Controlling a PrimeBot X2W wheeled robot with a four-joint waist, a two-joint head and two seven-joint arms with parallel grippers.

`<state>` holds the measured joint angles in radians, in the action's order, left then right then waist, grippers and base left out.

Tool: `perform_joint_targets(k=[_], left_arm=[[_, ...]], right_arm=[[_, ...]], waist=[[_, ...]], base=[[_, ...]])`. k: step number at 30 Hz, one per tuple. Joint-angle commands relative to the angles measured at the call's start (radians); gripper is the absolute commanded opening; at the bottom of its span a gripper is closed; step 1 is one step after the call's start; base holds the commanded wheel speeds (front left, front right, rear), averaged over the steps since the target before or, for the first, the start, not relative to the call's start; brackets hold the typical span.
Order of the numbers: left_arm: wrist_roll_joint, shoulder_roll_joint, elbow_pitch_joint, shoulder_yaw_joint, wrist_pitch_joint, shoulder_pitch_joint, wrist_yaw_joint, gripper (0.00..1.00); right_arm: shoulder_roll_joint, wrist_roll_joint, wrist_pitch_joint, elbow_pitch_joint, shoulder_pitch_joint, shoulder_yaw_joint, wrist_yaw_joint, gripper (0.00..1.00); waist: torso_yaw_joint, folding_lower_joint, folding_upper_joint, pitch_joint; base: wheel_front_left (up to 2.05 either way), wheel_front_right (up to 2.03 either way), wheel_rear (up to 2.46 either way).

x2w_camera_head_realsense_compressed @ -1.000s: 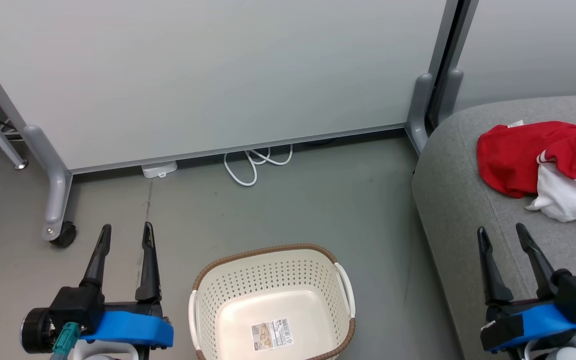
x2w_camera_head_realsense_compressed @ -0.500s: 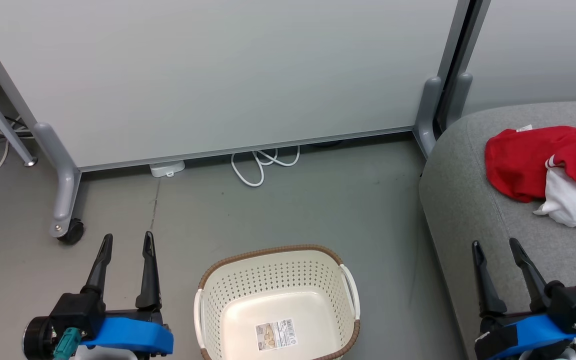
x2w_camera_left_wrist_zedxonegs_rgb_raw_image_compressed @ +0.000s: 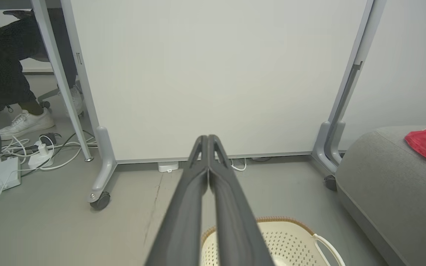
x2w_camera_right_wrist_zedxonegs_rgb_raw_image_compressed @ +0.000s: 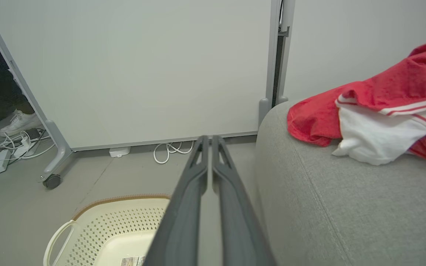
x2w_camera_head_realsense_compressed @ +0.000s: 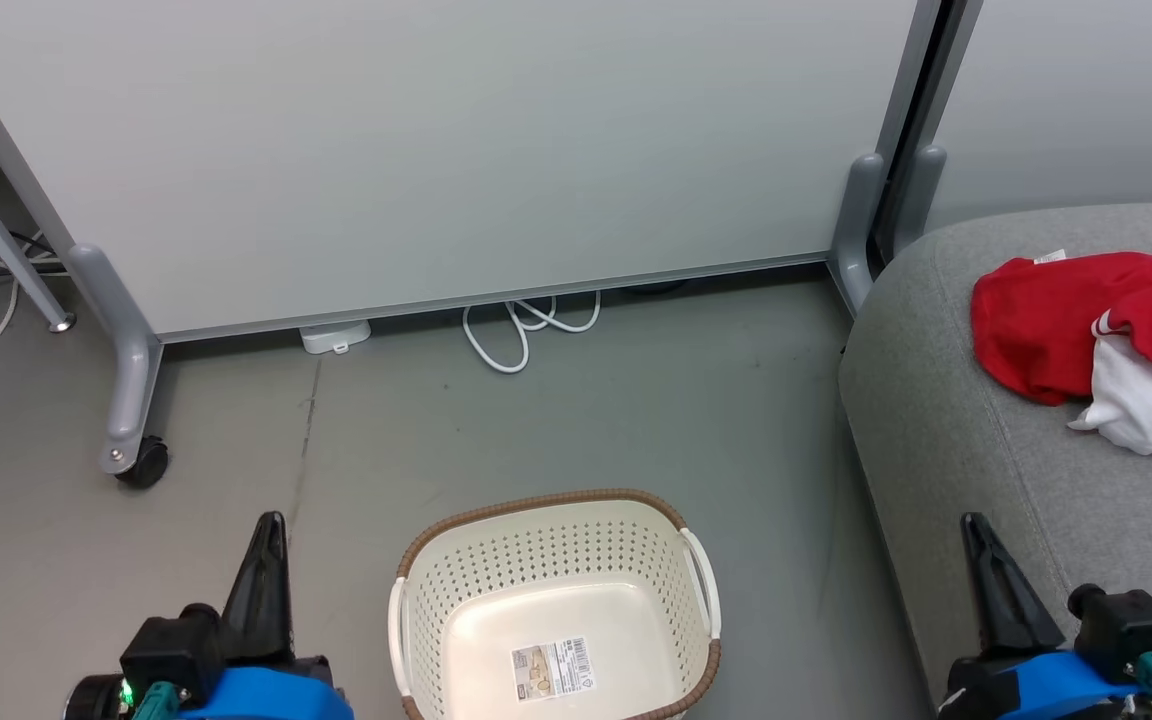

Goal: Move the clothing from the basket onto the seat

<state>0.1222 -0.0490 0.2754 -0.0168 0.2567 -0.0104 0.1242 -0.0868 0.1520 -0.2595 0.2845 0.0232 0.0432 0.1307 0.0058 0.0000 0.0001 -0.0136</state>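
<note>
The red and white clothing (x2w_camera_head_realsense_compressed: 1096, 335) lies bunched on the grey seat (x2w_camera_head_realsense_compressed: 946, 440) at the right; the right wrist view has the clothing (x2w_camera_right_wrist_zedxonegs_rgb_raw_image_compressed: 375, 111) on the seat (x2w_camera_right_wrist_zedxonegs_rgb_raw_image_compressed: 331, 207) too. On the floor in front of me stands the cream basket (x2w_camera_head_realsense_compressed: 551, 610), holding just its label sticker. My left gripper (x2w_camera_head_realsense_compressed: 266, 530) is shut and holds nothing, low to the basket's left. My right gripper (x2w_camera_head_realsense_compressed: 978, 530) is shut and holds nothing, over the seat's near edge. The wrist views show the left gripper (x2w_camera_left_wrist_zedxonegs_rgb_raw_image_compressed: 208, 138) and the right gripper (x2w_camera_right_wrist_zedxonegs_rgb_raw_image_compressed: 208, 138) with fingers pressed together.
A pale partition panel (x2w_camera_head_realsense_compressed: 436, 150) on castor legs (x2w_camera_head_realsense_compressed: 131, 400) stands behind the basket. White cables (x2w_camera_head_realsense_compressed: 526, 325) lie at its foot. More cables and a power adapter (x2w_camera_left_wrist_zedxonegs_rgb_raw_image_compressed: 4, 171) lie at the left, near a person's white shoe (x2w_camera_left_wrist_zedxonegs_rgb_raw_image_compressed: 24, 123).
Both grippers have gone from open to shut and dropped lower in the head view. The head camera shifted slightly between the first two frames. Clothing and basket stay put.
</note>
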Motion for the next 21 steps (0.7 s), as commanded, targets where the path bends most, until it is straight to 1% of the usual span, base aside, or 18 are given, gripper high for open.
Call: perform_joint_targets(k=[1, 11, 21], left_arm=[[0.018, -0.001, -0.003, -0.004, -0.007, -0.009, 0.000, 0.00], [0.219, -0.001, -0.007, -0.018, -0.058, -0.023, 0.001, 0.00], [0.398, -0.001, -0.013, -0.028, -0.100, -0.034, 0.002, 0.00]], right_arm=[[0.000, 0.018, 0.006, -0.003, 0.006, 0.004, 0.000, 0.00], [0.005, 0.215, 0.057, -0.009, 0.018, 0.015, 0.000, 0.00], [0.009, 0.390, 0.100, -0.016, 0.028, 0.021, 0.000, 0.00]], waist=[[0.000, 0.0000, -0.0001, 0.000], [0.000, 0.0000, -0.0001, 0.001], [-0.001, 0.0000, -0.0001, 0.002]], base=[[0.00, 0.00, 0.00], [0.00, 0.00, 0.00], [0.00, 0.00, 0.00]])
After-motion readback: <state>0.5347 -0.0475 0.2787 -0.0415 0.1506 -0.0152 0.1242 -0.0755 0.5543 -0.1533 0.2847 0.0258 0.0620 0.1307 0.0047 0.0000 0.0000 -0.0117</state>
